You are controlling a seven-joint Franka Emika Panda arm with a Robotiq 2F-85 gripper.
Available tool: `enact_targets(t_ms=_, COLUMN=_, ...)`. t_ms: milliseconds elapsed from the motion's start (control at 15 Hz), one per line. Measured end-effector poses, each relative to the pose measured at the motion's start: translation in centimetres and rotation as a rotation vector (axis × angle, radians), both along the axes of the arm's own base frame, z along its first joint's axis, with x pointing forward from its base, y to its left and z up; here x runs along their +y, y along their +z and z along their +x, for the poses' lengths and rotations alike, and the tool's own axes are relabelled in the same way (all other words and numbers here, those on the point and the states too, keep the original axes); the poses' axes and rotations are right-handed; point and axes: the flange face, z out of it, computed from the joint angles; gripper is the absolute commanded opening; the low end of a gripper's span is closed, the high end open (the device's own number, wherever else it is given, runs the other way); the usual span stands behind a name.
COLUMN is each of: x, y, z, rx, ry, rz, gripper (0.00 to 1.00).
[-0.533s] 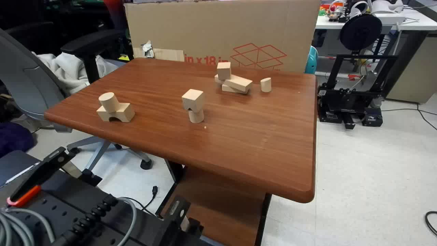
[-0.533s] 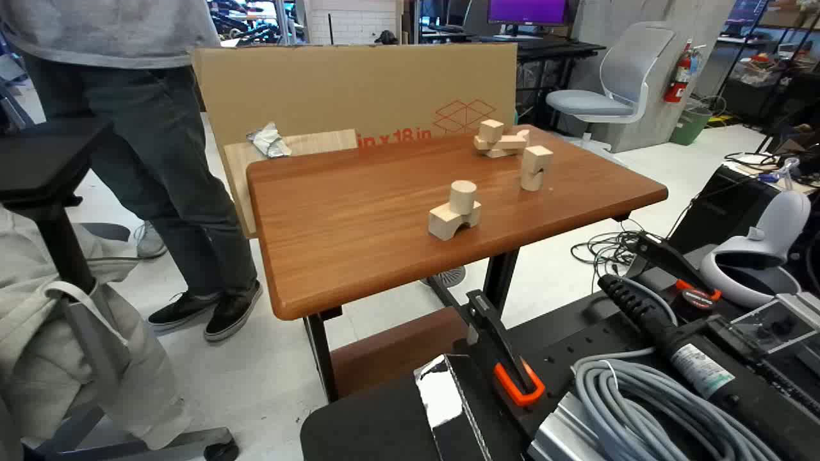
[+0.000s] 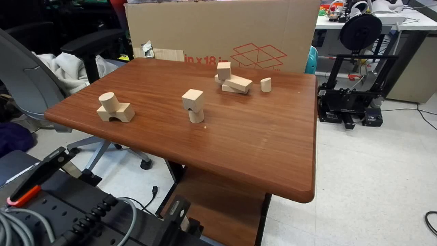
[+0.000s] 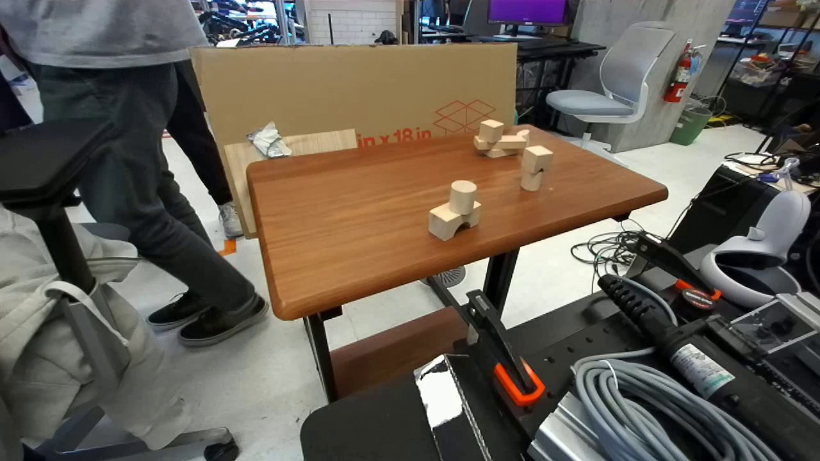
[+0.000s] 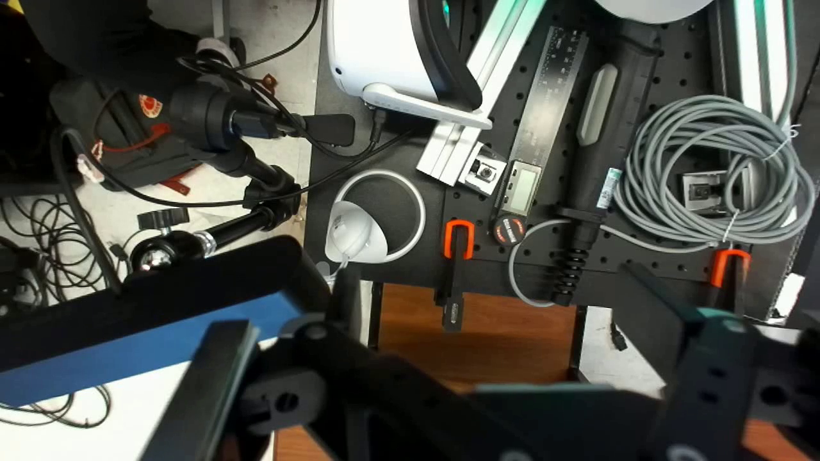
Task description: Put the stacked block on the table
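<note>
Wrist view shows the end effector point(image 5: 490, 294) spread wide, while on the worktop point(image 3: 266, 143) one stacked block point(image 3: 193, 98) tops a cylinder point(image 3: 196, 117), one stacked cube point(image 3: 224, 71) tops planks point(image 3: 239, 83) (which is meant, I cannot tell).

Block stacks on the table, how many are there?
3 on the table: in an exterior view, a left stack, a middle stack, and a back stack near the cardboard. None seems hidden.

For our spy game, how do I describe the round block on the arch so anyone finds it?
Find the reddish-brown wooden table, then the arch block resting on it. On that stands a pale wooden cylinder, the only round block atop another.
</note>
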Motion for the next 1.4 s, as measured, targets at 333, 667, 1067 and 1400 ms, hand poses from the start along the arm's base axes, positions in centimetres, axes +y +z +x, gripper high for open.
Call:
enact_targets(t_ms=333, x=0.0, y=0.0, z=0.0, rx=0.0, ry=0.0, rz=0.0, gripper=1.0)
enact_targets(t_ms=667, x=0.0, y=0.0, z=0.0, rx=-0.001, ry=-0.004, rz=0.002, gripper=1.0)
enact_targets(t_ms=1067, x=-0.4, y=1.4, z=1.9, rx=-0.111, ry=-0.067, rz=0.041, gripper=1.0)
enact_targets(t_ms=1400, x=0.2, y=0.8, z=6.8, rx=-0.205, ry=-0.112, rz=0.087, gripper=1.0)
